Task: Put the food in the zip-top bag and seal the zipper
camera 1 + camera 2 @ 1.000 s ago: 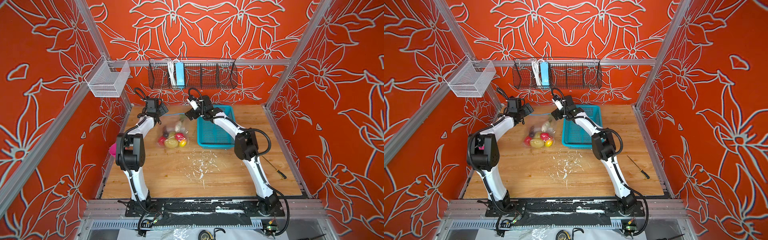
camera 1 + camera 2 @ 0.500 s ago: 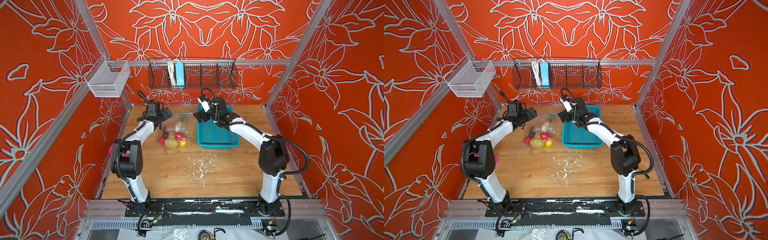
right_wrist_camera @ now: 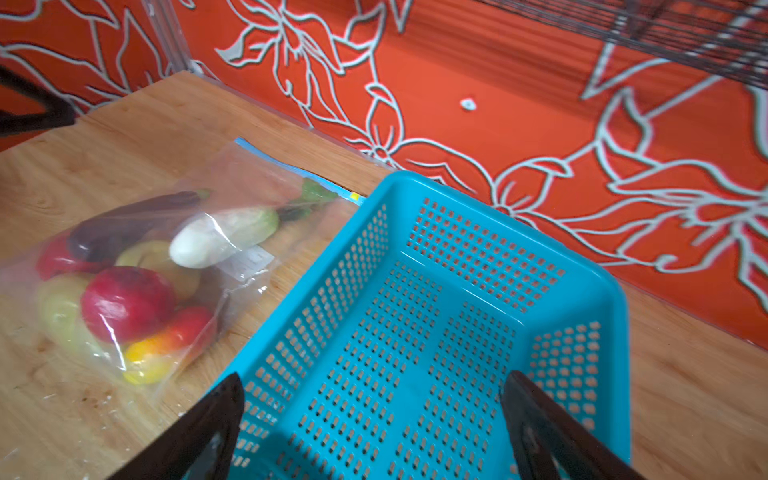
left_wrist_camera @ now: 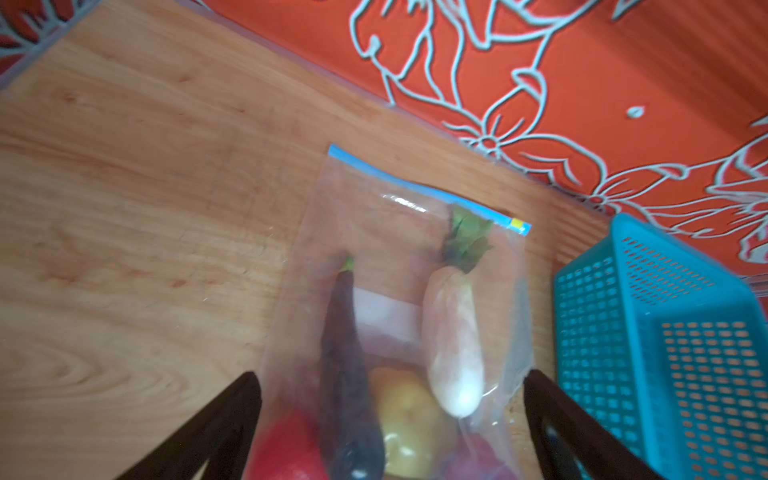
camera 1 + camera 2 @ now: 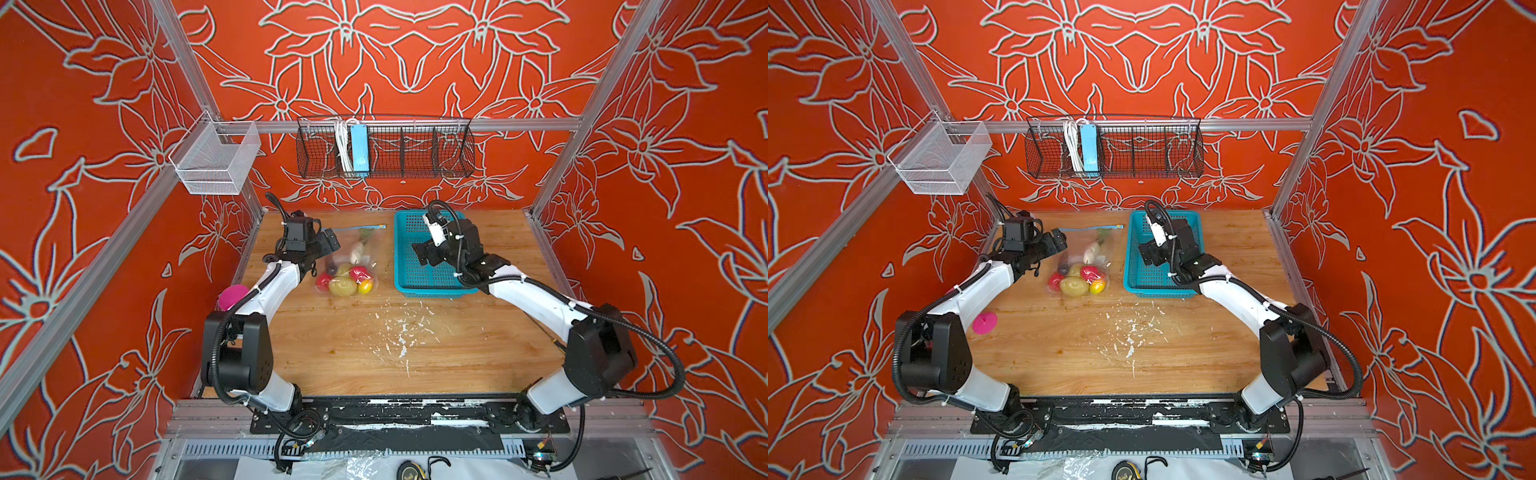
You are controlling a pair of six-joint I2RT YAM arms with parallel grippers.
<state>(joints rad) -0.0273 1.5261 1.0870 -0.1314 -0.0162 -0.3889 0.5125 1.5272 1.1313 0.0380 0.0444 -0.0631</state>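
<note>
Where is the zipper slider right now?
In both top views the slider sits at the zipper's right end, on the bag's far edge, just left of the teal basket.

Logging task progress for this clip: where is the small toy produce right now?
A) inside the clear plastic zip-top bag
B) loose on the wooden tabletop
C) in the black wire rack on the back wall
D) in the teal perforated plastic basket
A: the toy produce lies bunched inside the clear plastic zip-top bag, which lies beside the teal perforated plastic basket, where none shows.
</note>
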